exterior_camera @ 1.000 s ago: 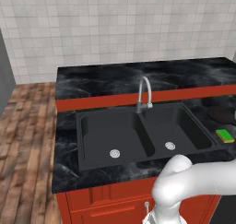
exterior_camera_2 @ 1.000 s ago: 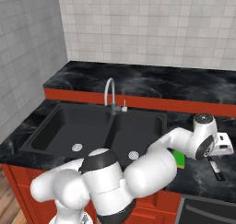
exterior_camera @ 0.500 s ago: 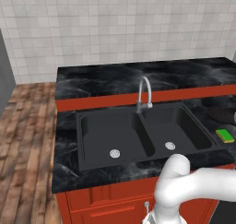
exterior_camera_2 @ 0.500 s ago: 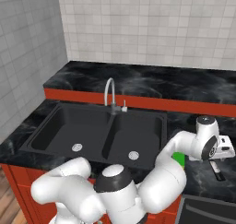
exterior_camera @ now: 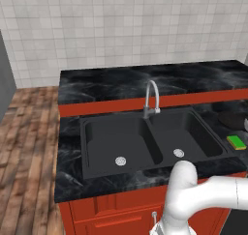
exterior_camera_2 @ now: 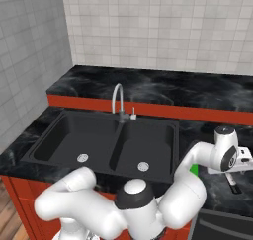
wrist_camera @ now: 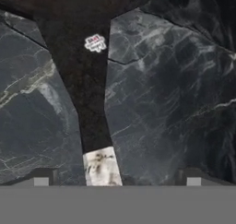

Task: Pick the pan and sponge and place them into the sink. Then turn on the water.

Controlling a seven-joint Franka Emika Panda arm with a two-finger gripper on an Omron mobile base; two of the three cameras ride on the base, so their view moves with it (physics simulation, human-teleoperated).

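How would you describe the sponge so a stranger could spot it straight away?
Find the black double sink in the dark marble counter. On the counter just right of its smaller basin lies the sponge, a small rectangular block, green on top with a yellow edge. It is the one bright thing there; the pan behind it is black.

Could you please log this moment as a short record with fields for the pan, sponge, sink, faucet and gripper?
pan: on the counter right of the sink, dark handle with pale tip running between the fingertips in the hand view
sponge: on the counter, right of the sink, outside both basins
sink: both basins hold nothing but their drains
faucet: behind the divider; no water running
gripper: open, hanging over the pan handle, fingertips to either side, not closed on it
task stage: nothing in the sink yet
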